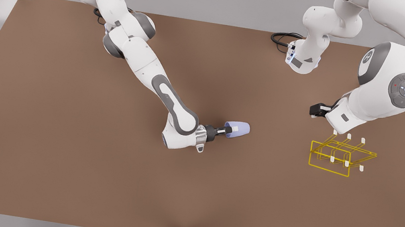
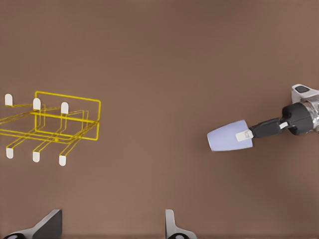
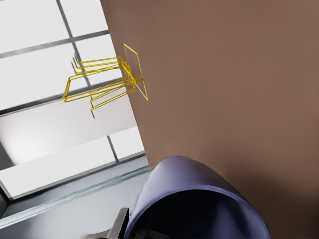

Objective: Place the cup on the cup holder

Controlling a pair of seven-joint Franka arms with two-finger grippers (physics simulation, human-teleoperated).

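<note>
a franka arm carries the cup [image 1: 237, 130] above the middle of the brown table [image 1: 59, 147], its right gripper [image 1: 230, 129] clamped on the rim with one finger inside and one white pad [image 1: 235, 128] outside the wall. the cup lies on its side, long axis roughly level, closed end pointing toward the cup holder [image 1: 336, 155] and mouth facing back along the wrist. in the right wrist view the lavender wall [image 3: 199, 199] bulks close under the camera, with the yellow rack [image 3: 107, 79] well beyond it.

the holder stands well apart from the cup, nearer the table's edge at the front view's right, its white-tipped prongs [image 1: 349, 136] rising from the wire base. the left gripper [image 1: 319, 110] waits just beside the rack's far side, fingers [image 2: 172, 224] spread and empty, looking down on both rack [image 2: 65, 117] and cup [image 2: 230, 136].

judging from this, the carry is under way but the placing is not yet done. the move ahead likely turns on orientation: the mouth points away from the rack, so the cup would need turning mouth-down over a prong. the holding arm need not cross the gap itself: the waiting arm is nearer and can take the cup from it.
</note>
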